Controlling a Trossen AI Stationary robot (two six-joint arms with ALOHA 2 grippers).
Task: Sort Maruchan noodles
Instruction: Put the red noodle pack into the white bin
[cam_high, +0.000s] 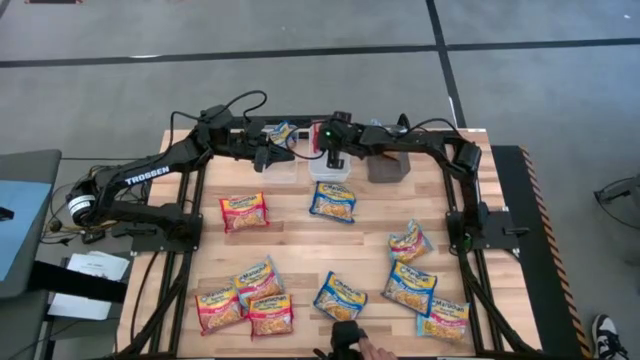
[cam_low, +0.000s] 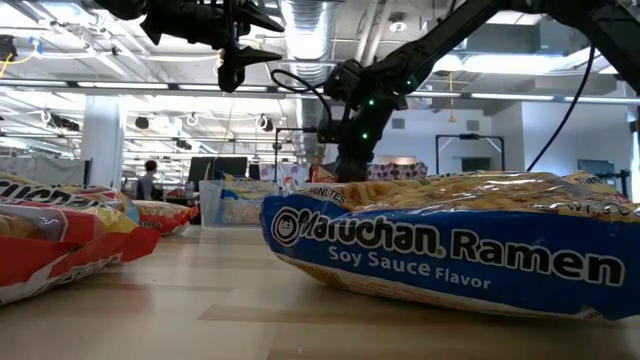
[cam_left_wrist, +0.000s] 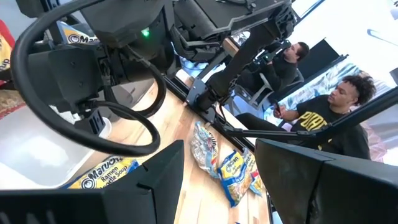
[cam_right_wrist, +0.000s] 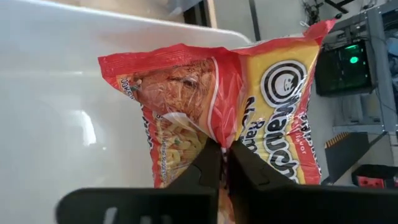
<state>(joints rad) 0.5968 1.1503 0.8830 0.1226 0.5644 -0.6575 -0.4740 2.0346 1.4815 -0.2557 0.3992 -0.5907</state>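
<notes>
Fingers of the right gripper (cam_right_wrist: 224, 163) sit nearly together, pinching the fold of a red packet (cam_right_wrist: 217, 99) over the white bin (cam_right_wrist: 56, 93). In the high view that gripper (cam_high: 335, 160) is at top centre, above the white bin (cam_high: 330, 172), with a clear bin (cam_high: 283, 170) to its left and a grey bin (cam_high: 388, 166) to its right.

Left gripper (cam_high: 268, 155) hovers over the clear bin, fingers (cam_left_wrist: 158, 180) spread, holding nothing. A blue-trim packet (cam_high: 279, 131) lies just above it in the frame.

Loose packets on the table (cam_high: 340, 245): red one (cam_high: 244, 211) centre left, blue one (cam_high: 333, 201) centre, red cluster (cam_high: 246, 296) lower left, blue one (cam_high: 340, 297) bottom centre, three more (cam_high: 415, 280) lower right.

Low view: blue soy sauce packet (cam_low: 450, 245) fills the foreground, red packets (cam_low: 60, 235) at left.

Two people (cam_left_wrist: 336, 112) sit beyond the table in the left wrist view.
</notes>
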